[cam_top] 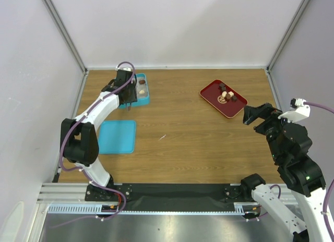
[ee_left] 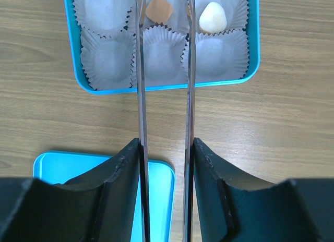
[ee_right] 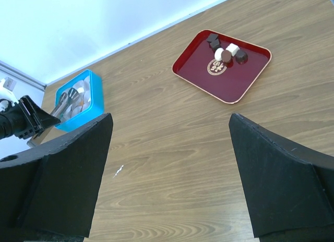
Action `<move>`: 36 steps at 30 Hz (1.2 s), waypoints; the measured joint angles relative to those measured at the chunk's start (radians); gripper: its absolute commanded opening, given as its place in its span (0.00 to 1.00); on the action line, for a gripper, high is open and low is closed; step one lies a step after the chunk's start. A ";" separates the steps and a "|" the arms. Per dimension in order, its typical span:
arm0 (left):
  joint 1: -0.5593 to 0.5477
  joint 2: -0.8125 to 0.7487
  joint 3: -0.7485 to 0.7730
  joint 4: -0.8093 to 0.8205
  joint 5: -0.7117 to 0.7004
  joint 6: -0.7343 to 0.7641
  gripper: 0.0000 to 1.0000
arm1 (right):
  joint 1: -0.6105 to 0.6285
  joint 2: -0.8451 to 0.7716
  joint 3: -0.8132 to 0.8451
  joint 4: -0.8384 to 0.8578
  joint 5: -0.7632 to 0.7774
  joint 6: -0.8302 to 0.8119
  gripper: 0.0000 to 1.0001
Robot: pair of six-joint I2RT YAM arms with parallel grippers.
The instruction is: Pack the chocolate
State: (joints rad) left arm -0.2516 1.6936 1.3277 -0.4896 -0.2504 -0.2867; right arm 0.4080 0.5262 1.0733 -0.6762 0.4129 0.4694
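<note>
— What is seen, from the largest thing down?

— A wooden table is seen, walled by pale panels. Two arms are mounted at its near edge. The left arm is stretched toward the far left corner, and the right arm is raised over the right side.

— What is laid on the table?

— A blue lid is laid flat near the left arm's base. A blue box is set beyond it, near the back edge, with bare wood between the two. A red tray is placed toward the far right, well apart from the box.

— How are the grippers set?

— The left gripper is closed on metal tongs, with a finger pressed against the outside of each blade. The right gripper is spread wide, and nothing is held in it.

— And the tongs themselves?

— The blades are held apart and run almost parallel out over the box. Their tips are cut off by the top edge of the left wrist view, so it cannot be told whether anything is pinched.

— Where is the chocolate?

— A group of chocolates, dark, brown and cream, is clustered at the tray's far end. The box is lined with white paper cups. In it a tan chocolate is seen between the blades. A cream chocolate is seated in the next cup to the right, outside the blades.
</note>
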 measured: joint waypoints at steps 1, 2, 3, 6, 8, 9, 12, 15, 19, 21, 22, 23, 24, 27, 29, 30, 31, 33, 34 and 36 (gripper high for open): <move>0.000 -0.002 0.003 -0.004 0.003 0.001 0.47 | 0.000 0.000 0.000 0.000 0.000 0.000 1.00; 0.000 -0.007 0.006 -0.008 0.009 0.003 0.47 | 0.000 0.000 0.000 0.000 0.000 0.000 1.00; 0.000 -0.014 0.010 -0.013 0.019 0.005 0.47 | 0.000 0.000 0.000 0.000 -0.001 0.000 1.00; -0.009 -0.053 0.026 -0.026 0.051 0.018 0.47 | 0.000 0.000 0.000 -0.002 -0.001 0.000 1.00; -0.028 -0.085 0.046 -0.030 0.078 0.029 0.47 | 0.000 0.000 0.000 -0.007 0.000 0.000 1.00; -0.046 -0.100 0.060 -0.029 0.088 0.034 0.47 | 0.000 0.000 0.000 -0.009 0.000 0.000 1.00; -0.133 -0.129 0.102 -0.017 0.117 0.044 0.47 | 0.000 0.000 0.001 -0.015 0.002 0.000 0.99; -0.246 -0.127 0.141 0.005 0.134 0.048 0.47 | 0.000 0.000 0.009 -0.024 0.008 0.000 1.00; -0.396 -0.085 0.201 0.016 0.149 0.052 0.46 | 0.000 0.000 0.035 -0.039 0.014 0.000 1.00; -0.447 -0.051 0.227 0.030 0.152 0.051 0.47 | 0.000 0.000 0.047 -0.047 0.018 0.000 0.99; -0.469 -0.028 0.243 0.033 0.152 0.051 0.46 | 0.000 0.000 0.051 -0.051 0.020 0.000 1.00; -0.489 -0.004 0.259 0.040 0.152 0.051 0.46 | 0.000 0.000 0.055 -0.054 0.023 0.000 1.00; -0.510 0.020 0.273 0.045 0.149 0.051 0.46 | 0.000 0.000 0.055 -0.054 0.024 0.000 0.99; -0.555 0.091 0.307 0.055 0.143 0.052 0.46 | 0.000 0.000 0.055 -0.064 0.027 0.000 0.99; -0.586 0.152 0.340 0.060 0.139 0.052 0.47 | 0.000 0.000 0.055 -0.069 0.028 0.001 0.99; -0.600 0.182 0.357 0.063 0.135 0.054 0.47 | 0.000 0.000 0.055 -0.069 0.028 0.001 1.00; -0.612 0.209 0.371 0.063 0.130 0.057 0.47 | 0.000 0.000 0.055 -0.069 0.028 0.000 1.00; -0.632 0.264 0.402 0.063 0.122 0.061 0.47 | 0.000 0.000 0.055 -0.069 0.031 0.000 1.00; -0.642 0.293 0.421 0.063 0.122 0.062 0.47 | 0.000 0.000 0.055 -0.069 0.032 0.000 1.00; -0.655 0.335 0.450 0.066 0.120 0.063 0.47 | 0.000 0.000 0.056 -0.070 0.036 0.000 0.99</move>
State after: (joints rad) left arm -0.9062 2.0285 1.7775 -0.4240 -0.1307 -0.2237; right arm 0.4080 0.5262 1.1290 -0.7464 0.4488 0.4694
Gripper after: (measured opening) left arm 0.474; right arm 0.994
